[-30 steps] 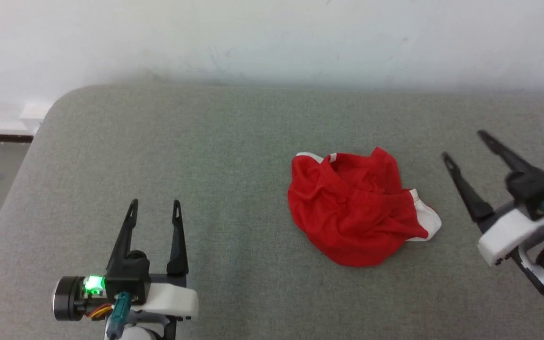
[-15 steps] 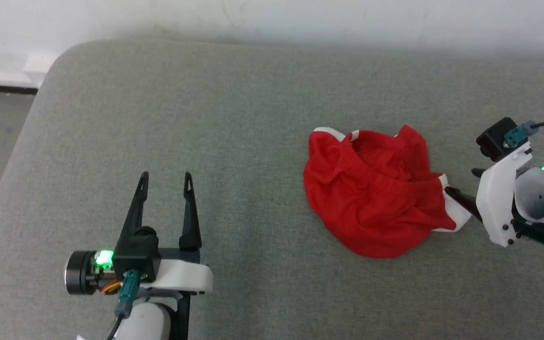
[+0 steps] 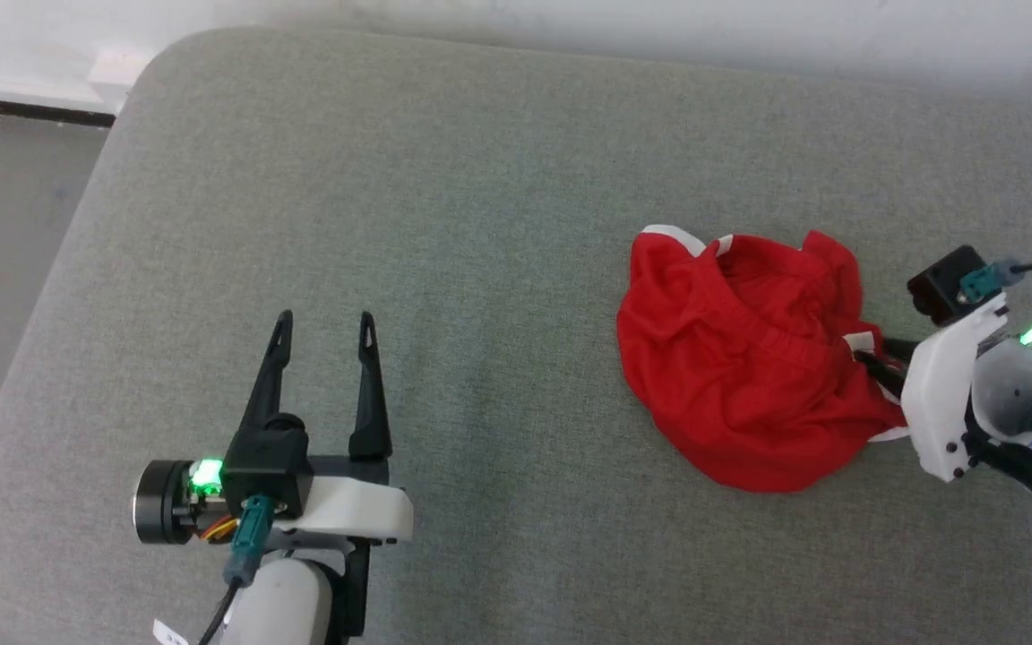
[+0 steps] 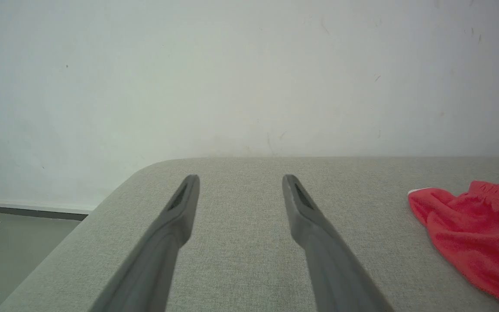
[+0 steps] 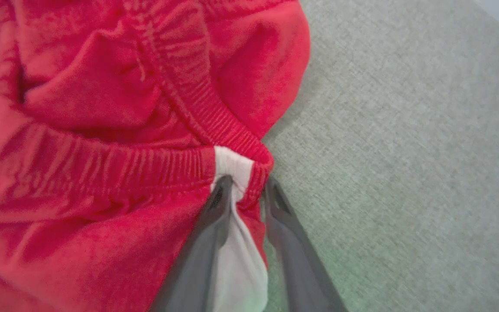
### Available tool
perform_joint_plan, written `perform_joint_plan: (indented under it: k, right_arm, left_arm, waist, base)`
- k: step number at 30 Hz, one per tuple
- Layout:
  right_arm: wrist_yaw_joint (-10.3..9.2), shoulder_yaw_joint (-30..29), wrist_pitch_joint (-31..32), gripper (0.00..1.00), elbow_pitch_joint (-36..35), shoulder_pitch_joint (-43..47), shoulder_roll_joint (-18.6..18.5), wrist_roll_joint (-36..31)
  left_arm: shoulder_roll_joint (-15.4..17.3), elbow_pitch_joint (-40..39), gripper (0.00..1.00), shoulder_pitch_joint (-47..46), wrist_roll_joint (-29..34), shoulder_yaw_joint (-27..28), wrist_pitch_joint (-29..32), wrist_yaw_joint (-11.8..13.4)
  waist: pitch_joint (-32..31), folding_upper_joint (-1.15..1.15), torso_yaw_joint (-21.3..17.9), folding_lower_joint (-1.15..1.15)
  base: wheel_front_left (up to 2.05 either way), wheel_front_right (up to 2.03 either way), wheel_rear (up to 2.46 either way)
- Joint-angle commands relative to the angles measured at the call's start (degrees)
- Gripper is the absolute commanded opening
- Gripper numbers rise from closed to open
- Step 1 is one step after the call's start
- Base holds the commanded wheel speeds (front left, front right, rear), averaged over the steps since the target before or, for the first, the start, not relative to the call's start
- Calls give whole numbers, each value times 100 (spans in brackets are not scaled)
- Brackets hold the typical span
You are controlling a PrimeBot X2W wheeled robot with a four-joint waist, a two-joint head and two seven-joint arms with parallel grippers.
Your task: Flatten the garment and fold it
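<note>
Grey woven upholstery (image 3: 480, 224) forms the work surface. Its far edge meets a white wall (image 4: 249, 65) at the top of the head view. Its rounded corner sits at the upper left, with bare floor (image 3: 5, 224) beyond the left edge.

1. Markings. A small white tag (image 3: 167, 634) shows on the left arm at the bottom edge of the head view; its marks are too small to read. A green light glows on each wrist.

2. Garment position. The garment (image 3: 740, 376) lies right of centre in the head view as a crumpled red heap, well apart from the left edge and the corner. It appears at the right edge of the left wrist view (image 4: 479, 229).

3. Garment orientation. The heap is roughly rounded, so its long axis cannot be told. The gathered waistband (image 5: 102, 169) runs from the left of the right wrist view to a white stripe (image 5: 232, 162) at centre, then turns toward the top.

4. Right gripper (image 5: 248, 180). The jaws stand narrow, with the waistband fold at the white stripe between them and both fingers touching cloth. In the head view it (image 3: 874, 354) meets the heap's right side.

5. Left gripper (image 3: 324, 318). The jaws stand wide with nothing between them, at the lower left.

6. Open room. Bare upholstery extends left of the heap to the left gripper, and above and below the heap.
</note>
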Motion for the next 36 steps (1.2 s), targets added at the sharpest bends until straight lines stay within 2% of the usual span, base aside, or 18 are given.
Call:
perform_joint_plan:
  k: [1,5,9,14,18,21,23,25,28,33,36]
  right_arm:
    - [-4,147,-260,0,-4,29,9,-6]
    - [-4,122,-884,0,-294,-42,-189,71]
    - [-4,-150,-1572,0,-1004,-87,-476,171]
    - [-4,-356,-1780,0,-2162,-94,-527,69]
    - [-4,-163,-1629,0,-2759,-77,-35,-238]
    - [-4,258,-1394,0,-2767,-64,485,-721]
    - [-4,633,-1223,0,-2598,-5,881,-943]
    - [-4,906,-1080,0,-2323,153,1300,-721]
    - [-4,1243,-828,0,-1742,253,1706,-667]
    - [-4,1397,-215,0,-1044,724,2129,-823]
    - [-4,1400,-247,0,-957,891,2191,-964]
  left_arm:
    - [-12,25,100,69,46,47,-27,-22]
    - [-10,28,100,179,56,96,-27,-33]
    - [5,-9,100,330,68,162,-27,-48]
    - [0,-49,100,394,68,216,-27,-75]
    - [-19,-83,100,350,61,224,-27,-82]
    - [-42,-96,100,305,43,210,-27,-73]
    - [-59,-96,100,274,20,197,-27,-58]
    - [-74,-101,100,251,-7,196,-27,-33]
    - [-92,-95,100,235,-44,193,-27,-4]
    - [-109,-81,100,244,-78,163,-27,21]
    - [-113,-55,100,264,-84,190,-27,39]
  waist:
    - [-193,0,-83,0]
    - [-394,0,-142,0]
    - [-590,0,-212,0]
    - [-657,0,-210,0]
    - [-617,0,-67,0]
    - [-561,0,128,0]
    - [-512,0,277,0]
    - [-468,0,402,0]
    - [-403,0,554,0]
    - [-345,0,664,0]
    - [-368,0,612,0]
  base:
    - [0,0,0]
    - [0,0,0]
    - [0,0,0]
    - [0,0,0]
    - [0,0,0]
    - [0,0,0]
    - [0,0,0]
    - [0,0,0]
    - [0,0,0]
    - [0,0,0]
    - [0,0,0]
